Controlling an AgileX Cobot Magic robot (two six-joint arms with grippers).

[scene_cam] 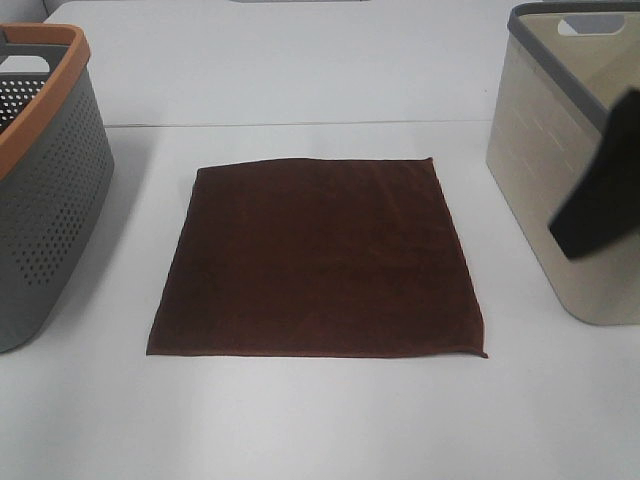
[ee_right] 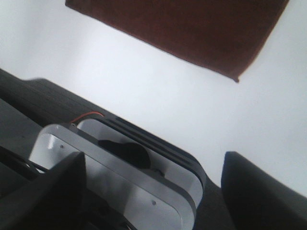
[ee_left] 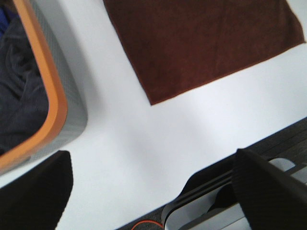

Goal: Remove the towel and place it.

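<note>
The towel (scene_cam: pixel 318 262), dark brown and roughly square, lies spread flat on the white table (scene_cam: pixel 320 420) between two baskets. Nothing touches it. In the left wrist view my left gripper (ee_left: pixel 151 158) hovers open over the table's front edge, its black fingers (ee_left: pixel 36 191) wide apart, with a towel (ee_left: pixel 201 43) corner a short way beyond. My right gripper (ee_right: pixel 153 160) is also open and empty above the front edge, with the towel's (ee_right: pixel 192 28) other near corner ahead of it. A dark blurred piece of the right arm (scene_cam: pixel 598 195) shows in front of the right basket.
A grey perforated basket with an orange rim (scene_cam: pixel 45 180) stands at the left and holds dark cloth (ee_left: pixel 19 96). A beige basket with a grey rim (scene_cam: pixel 570 150) stands at the right. Black and silver robot base parts (ee_right: pixel 120 172) lie below the table's front edge.
</note>
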